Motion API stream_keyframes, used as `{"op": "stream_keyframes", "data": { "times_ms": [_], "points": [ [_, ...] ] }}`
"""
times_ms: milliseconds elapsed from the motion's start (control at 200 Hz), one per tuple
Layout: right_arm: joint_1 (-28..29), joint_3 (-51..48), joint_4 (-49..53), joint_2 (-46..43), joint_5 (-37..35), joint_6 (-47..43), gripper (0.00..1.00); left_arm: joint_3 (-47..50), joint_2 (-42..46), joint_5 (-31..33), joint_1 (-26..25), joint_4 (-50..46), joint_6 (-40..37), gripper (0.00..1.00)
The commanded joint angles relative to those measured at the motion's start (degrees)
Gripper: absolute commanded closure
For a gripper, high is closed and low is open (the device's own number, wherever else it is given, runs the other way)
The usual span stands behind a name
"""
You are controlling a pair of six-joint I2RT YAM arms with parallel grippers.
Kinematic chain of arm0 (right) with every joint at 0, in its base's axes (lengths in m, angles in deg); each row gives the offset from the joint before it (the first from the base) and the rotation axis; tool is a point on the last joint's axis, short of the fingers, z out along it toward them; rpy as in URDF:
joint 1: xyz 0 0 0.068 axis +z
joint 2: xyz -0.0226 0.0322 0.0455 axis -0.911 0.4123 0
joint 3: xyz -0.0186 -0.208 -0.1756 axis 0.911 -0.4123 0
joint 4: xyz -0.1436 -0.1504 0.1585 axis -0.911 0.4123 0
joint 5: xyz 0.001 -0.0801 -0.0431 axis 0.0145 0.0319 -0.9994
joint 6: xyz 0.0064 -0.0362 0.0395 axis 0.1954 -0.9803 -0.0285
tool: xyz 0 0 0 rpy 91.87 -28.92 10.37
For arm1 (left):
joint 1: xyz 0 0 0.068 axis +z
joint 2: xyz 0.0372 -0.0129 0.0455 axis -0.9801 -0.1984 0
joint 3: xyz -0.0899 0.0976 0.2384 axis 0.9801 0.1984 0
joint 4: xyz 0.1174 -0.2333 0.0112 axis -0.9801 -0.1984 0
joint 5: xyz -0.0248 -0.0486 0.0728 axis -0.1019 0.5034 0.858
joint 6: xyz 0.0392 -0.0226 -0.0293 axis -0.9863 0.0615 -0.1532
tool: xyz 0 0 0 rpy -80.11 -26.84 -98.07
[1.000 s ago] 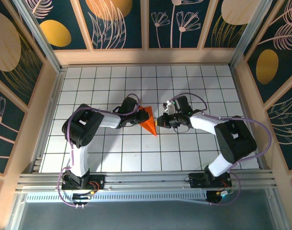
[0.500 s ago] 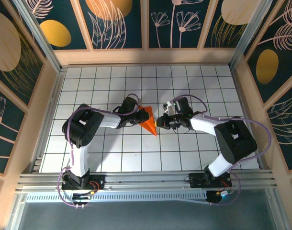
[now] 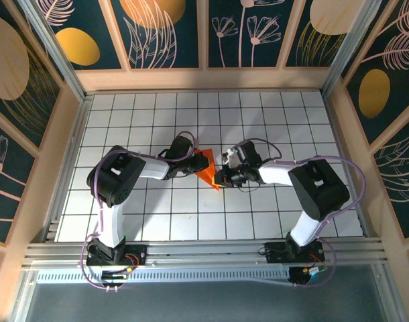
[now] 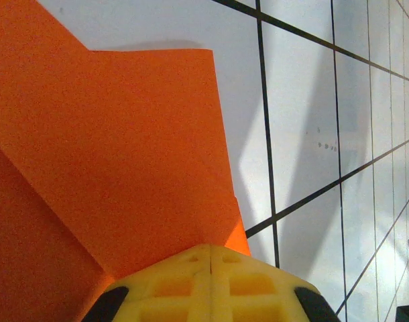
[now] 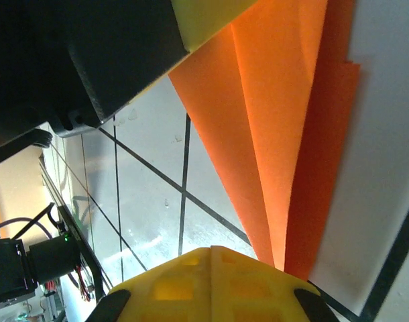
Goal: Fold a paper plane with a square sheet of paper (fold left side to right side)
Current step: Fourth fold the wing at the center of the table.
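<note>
The square sheet of paper (image 3: 206,168) is bright orange and lies on the white grid table as a creased pointed wedge, its tip toward the near side. My left gripper (image 3: 194,163) is shut, and its yellow fingertips (image 4: 191,268) rest on the wedge's left part (image 4: 110,147). My right gripper (image 3: 219,178) is shut too, low at the wedge's right edge near the tip. In the right wrist view the layered orange folds (image 5: 278,134) run down to just right of my right gripper (image 5: 210,251), whose closed tips are a little above the table at the paper's edge.
Black grid lines cross the white table (image 3: 258,114). Wooden walls (image 3: 204,79) with patterned panels close off the back and both sides. The left gripper's black body and yellow finger (image 5: 198,17) show close by in the right wrist view. The arms' bases stand on the near rail (image 3: 204,251).
My right gripper has moved left and slightly nearer, from beside the paper to its right edge near the tip. The left gripper and the paper have stayed put.
</note>
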Motion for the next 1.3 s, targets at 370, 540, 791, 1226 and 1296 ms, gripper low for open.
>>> {"op": "stream_keyframes", "data": {
  "times_ms": [370, 540, 791, 1226, 1296],
  "points": [
    [1.46, 0.02, -0.77, 2.5, -1.55, 0.72, 1.0, 1.48, -1.76, 3.66, 0.33, -3.9, 0.23, 1.0],
    [1.39, -0.42, -0.7, 2.98, -1.77, 0.69, 1.0, 1.48, -1.76, 3.75, 0.26, -3.97, 0.28, 1.0],
    [1.54, -1.52, -0.52, 3.55, -1.68, 0.92, 1.0, 1.54, -1.71, 3.61, 0.27, -3.92, 0.31, 1.0],
    [1.66, -3.78, -0.06, 3.81, -1.82, 1.14, 1.0, 1.94, -1.8, 3.8, 0.25, -3.61, 0.47, 1.0],
    [1.67, -4.15, 0.15, 3.42, -1.48, 1.14, 1.0, 1.96, -1.89, 3.75, 0.26, -3.59, 0.44, 1.0]
  ]
}}
